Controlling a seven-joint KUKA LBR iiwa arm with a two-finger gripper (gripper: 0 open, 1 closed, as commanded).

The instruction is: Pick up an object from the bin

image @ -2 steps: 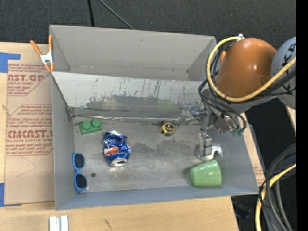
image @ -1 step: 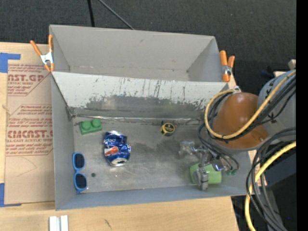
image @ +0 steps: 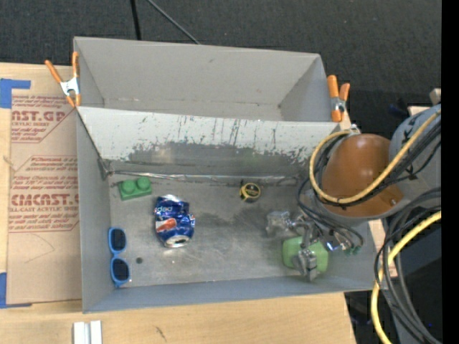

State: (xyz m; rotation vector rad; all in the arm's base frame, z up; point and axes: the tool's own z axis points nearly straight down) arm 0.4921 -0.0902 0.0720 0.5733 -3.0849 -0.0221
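Camera view: gripper (image: 310, 255) at green lump (image: 292, 252), lower right of bin (image: 215, 260), grip unclear; crushed blue can (image: 173, 222), print unreadable

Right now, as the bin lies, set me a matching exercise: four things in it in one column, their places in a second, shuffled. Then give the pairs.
Things:
1. green brick
2. crushed blue can
3. blue sunglasses
4. green round thing

Places, as the camera view shows them:
A. lower right of the bin floor, at the hand
B. lower left, along the left wall
C. upper left of the floor, at the foot of the back wall
D. left of centre on the floor

Pairs: 1-C, 2-D, 3-B, 4-A.
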